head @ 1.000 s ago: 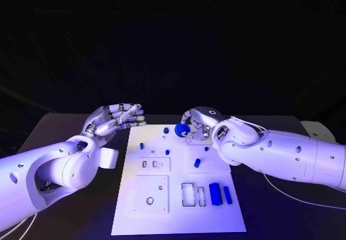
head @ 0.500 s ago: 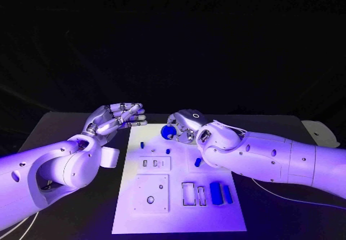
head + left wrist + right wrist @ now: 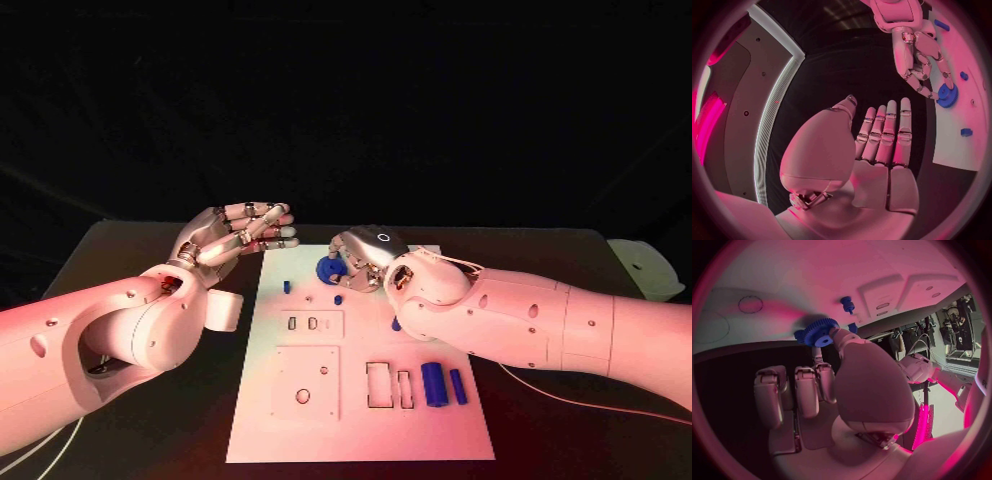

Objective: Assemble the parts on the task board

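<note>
Black table (image 3: 130,250) under white task board (image 3: 361,420). Right hand (image 3: 368,258), pinching blue gear (image 3: 330,269), now carried leftward over board's far end, nearer a peg (image 3: 338,299) — likely about to seat it. Left hand (image 3: 238,232) hovering beside board, fingers loosely curled, holding nothing.

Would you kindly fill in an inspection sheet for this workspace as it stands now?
Surface: black table, bare around the board.
Job's things: white task board at the middle; blue gear held above its far end; blue pegs standing in it; two blue bars lying near the slots.
Clutter: nothing seen.
Robot hands: right robot hand pinches the gear; left robot hand holds nothing, fingers loosely curled beside the board's far corner.
Cables: thin white cable trailing under the right arm.
Surroundings: dark backdrop; pale object at the table's right edge.
</note>
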Available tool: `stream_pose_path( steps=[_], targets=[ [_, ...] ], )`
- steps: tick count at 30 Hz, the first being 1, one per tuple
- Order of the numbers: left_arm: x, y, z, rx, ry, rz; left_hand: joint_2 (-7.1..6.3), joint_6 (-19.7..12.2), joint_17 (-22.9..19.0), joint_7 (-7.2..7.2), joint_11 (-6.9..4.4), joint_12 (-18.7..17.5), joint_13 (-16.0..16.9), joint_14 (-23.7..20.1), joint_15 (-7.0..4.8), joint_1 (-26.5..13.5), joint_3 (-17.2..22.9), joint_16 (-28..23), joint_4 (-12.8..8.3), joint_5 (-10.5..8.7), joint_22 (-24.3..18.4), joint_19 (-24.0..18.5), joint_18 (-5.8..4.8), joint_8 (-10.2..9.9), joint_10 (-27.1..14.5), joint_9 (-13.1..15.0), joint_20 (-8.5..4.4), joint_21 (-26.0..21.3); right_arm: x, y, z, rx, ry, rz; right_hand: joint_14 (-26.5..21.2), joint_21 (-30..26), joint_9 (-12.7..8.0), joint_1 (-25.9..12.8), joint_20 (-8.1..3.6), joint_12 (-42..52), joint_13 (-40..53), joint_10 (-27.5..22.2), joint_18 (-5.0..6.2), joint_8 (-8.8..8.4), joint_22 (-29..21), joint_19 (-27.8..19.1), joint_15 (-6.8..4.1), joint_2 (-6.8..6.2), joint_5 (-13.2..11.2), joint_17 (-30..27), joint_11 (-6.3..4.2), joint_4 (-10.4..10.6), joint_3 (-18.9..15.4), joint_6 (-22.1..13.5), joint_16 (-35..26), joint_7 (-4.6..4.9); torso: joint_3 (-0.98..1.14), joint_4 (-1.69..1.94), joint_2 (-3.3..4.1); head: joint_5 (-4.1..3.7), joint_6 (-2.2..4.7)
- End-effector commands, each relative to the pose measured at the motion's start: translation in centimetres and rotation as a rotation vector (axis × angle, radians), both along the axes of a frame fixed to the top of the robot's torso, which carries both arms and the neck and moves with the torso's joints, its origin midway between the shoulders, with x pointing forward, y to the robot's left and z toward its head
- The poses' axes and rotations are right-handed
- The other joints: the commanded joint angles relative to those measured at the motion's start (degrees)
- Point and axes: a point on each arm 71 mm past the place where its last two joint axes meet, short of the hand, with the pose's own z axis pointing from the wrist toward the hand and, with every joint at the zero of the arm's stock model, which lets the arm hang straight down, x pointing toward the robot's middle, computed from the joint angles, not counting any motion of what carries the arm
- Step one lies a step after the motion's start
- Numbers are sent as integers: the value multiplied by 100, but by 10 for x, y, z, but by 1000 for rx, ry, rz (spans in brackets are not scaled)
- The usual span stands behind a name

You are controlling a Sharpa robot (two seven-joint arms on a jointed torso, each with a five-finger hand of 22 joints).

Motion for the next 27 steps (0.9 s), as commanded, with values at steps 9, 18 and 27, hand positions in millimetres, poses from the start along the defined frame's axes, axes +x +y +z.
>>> stream_pose_path(
  steps=[9,18,27],
  targets=[
    [-1,-3,2,-7,-9,-21,24,17,6,151,15,-27,-4,26,22,49,27,-39,14,-36,-8,45,86,-39,35,-9,-8,-27,5,3,-5,-25,7,-9,448,26,-45,-201,-16,-108,663,-62,-81,-170,1508,599,29,-49,-147,806,91,17,87,-25,28,-48,2,1,0,-7,-3],
    [-1,-3,2,-6,-7,-22,21,17,12,151,14,-39,-4,26,21,59,43,-47,4,-39,-11,49,86,-44,41,-12,-9,-34,7,5,-8,-46,42,-5,454,26,-105,-831,99,-243,573,-175,-81,-517,1508,599,141,-56,-268,858,209,77,-223,-290,50,65,-1,-1,-2,-16,-1],
    [-1,-2,1,-5,-6,-21,19,15,13,152,15,-42,-5,26,22,58,44,-48,3,-40,-12,49,86,-46,40,-13,-9,-35,8,3,-11,-69,82,-2,466,26,-104,-1320,131,-216,604,-161,-81,-658,1508,599,168,182,-2,926,233,93,-642,-269,76,85,0,2,-5,-10,2]
  ],
)
